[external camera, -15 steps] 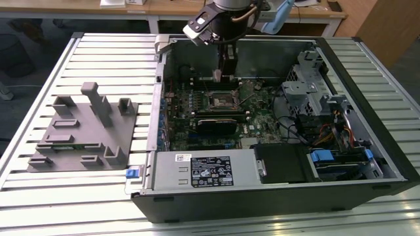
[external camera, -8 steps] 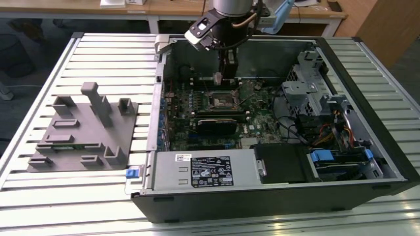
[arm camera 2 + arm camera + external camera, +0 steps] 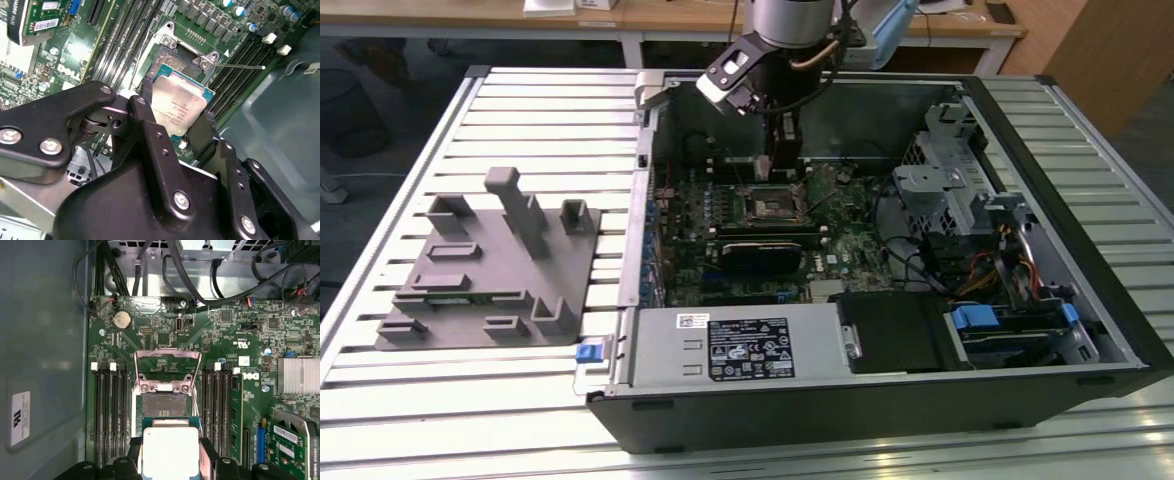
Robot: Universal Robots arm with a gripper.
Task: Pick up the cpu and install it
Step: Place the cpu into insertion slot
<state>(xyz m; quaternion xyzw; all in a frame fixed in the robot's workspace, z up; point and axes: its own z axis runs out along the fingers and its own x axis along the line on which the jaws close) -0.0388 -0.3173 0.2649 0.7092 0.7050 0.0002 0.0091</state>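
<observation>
The cpu [image 3: 177,106], a small square chip with a pale silver top and green edge, is held between my gripper's black fingers [image 3: 146,107]. My gripper [image 3: 170,459] is shut on the cpu [image 3: 170,450] and holds it just above the motherboard. The open socket [image 3: 162,404] lies directly past the chip, with its metal bracket [image 3: 167,371] swung back. In the second wrist view the socket [image 3: 172,62] shows behind the tilted chip. In the exterior view my gripper [image 3: 783,165] reaches down inside the open computer case, over the socket [image 3: 771,205].
Black memory slots [image 3: 112,415] flank the socket on both sides. A green card [image 3: 292,450] and a silver heatsink [image 3: 299,376] sit nearby. The case wall [image 3: 644,200], drive cage [image 3: 947,180] and power supply [image 3: 747,345] ring the board. A grey fixture [image 3: 487,265] lies on the slatted table.
</observation>
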